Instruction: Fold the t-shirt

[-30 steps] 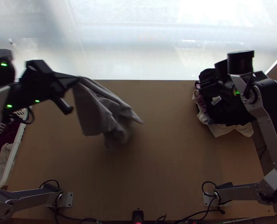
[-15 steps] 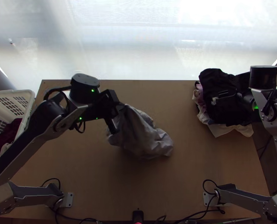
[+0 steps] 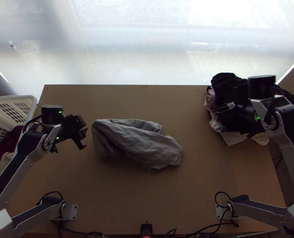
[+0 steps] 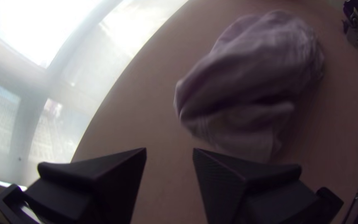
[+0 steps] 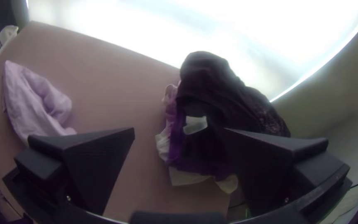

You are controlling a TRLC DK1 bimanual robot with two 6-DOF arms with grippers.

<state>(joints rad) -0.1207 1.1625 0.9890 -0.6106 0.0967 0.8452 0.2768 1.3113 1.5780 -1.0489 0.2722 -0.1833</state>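
The grey t-shirt (image 3: 137, 142) lies bunched in a loose heap left of the table's middle in the top view. Just left of it my left gripper (image 3: 83, 138) stands open and apart from the cloth. In the left wrist view the shirt (image 4: 249, 79) lies beyond the left gripper (image 4: 170, 151), whose fingers are spread with bare wood between them. My right gripper (image 3: 223, 111) is over the clothes pile at the right. The right wrist view has the right gripper (image 5: 180, 130) open, holding nothing, with the shirt (image 5: 34, 99) far off.
A pile of dark, purple and cream clothes (image 3: 230, 93) lies at the table's far right. A white basket (image 3: 30, 103) with dark red cloth (image 3: 6, 146) stands at the left edge. Bare wood of the table (image 3: 186, 198) surrounds the shirt.
The shirt, earlier hanging from my left gripper, was let go and now rests on the table. My left arm went right with it, then back left. The right arm shifted slightly over the pile.
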